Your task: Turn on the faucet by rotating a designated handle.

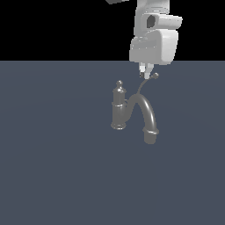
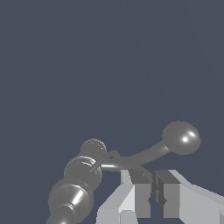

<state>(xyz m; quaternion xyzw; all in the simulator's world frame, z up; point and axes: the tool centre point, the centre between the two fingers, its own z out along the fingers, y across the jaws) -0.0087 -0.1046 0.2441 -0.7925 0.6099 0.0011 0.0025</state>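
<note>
On the grey floor (image 1: 52,176): one faucet (image 1: 119,110), one handle (image 1: 145,85), tool (image 1: 144,75) nearly together.

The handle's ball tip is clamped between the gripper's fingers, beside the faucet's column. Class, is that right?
Not quite. In the wrist view the gripper is nearly closed on nothing; the handle's stem is right at the fingertips, but its ball tip lies clear of the fingers. The faucet column part holds.

Flat slate-blue floor (image 1: 52,176) fills lower scene; plain black backdrop (image 1: 57,26) above; even light.
</note>
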